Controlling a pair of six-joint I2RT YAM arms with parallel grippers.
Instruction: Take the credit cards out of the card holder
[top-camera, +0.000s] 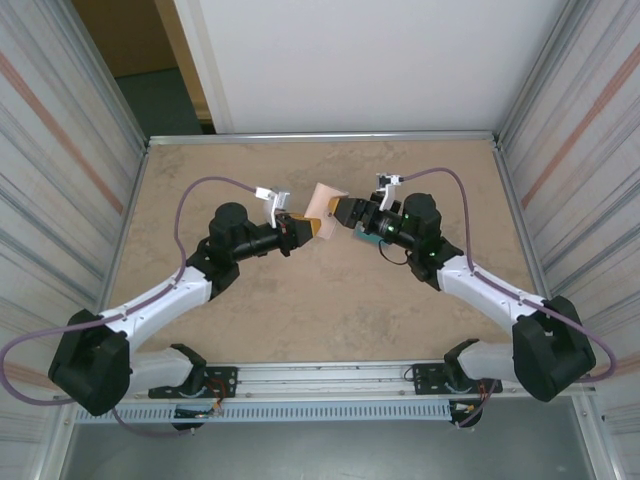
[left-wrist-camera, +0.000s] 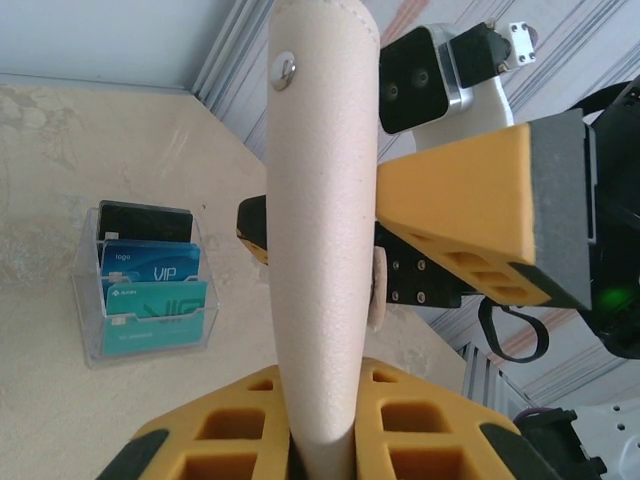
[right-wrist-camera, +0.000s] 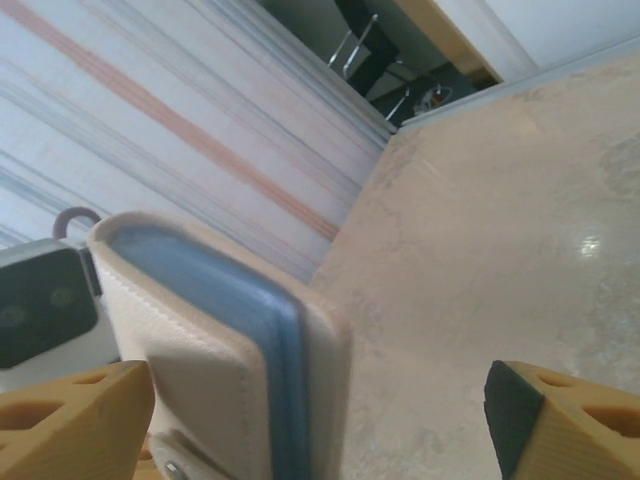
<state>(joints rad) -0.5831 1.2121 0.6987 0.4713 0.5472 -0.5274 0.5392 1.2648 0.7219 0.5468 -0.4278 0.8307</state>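
Note:
My left gripper (top-camera: 303, 226) is shut on one edge of the card holder (top-camera: 325, 203), a tan wallet it holds roughly flat above the table. In the left wrist view the card holder (left-wrist-camera: 322, 200) rises from between the yellow jaws, its snap stud near the top. My right gripper (top-camera: 346, 214) is open and straddles the wallet's far end. In the right wrist view the card holder (right-wrist-camera: 225, 345) shows its pale blue inner edge close to the left finger (right-wrist-camera: 70, 420), with a wide gap to the other finger (right-wrist-camera: 560, 420). Black, blue and teal credit cards (left-wrist-camera: 152, 285) stand in a clear rack.
The clear plastic rack (left-wrist-camera: 90, 300) sits on the beige table (top-camera: 320, 320), under my right arm in the top view, where a teal corner (top-camera: 371, 238) shows. Striped curtains close the table in on both sides.

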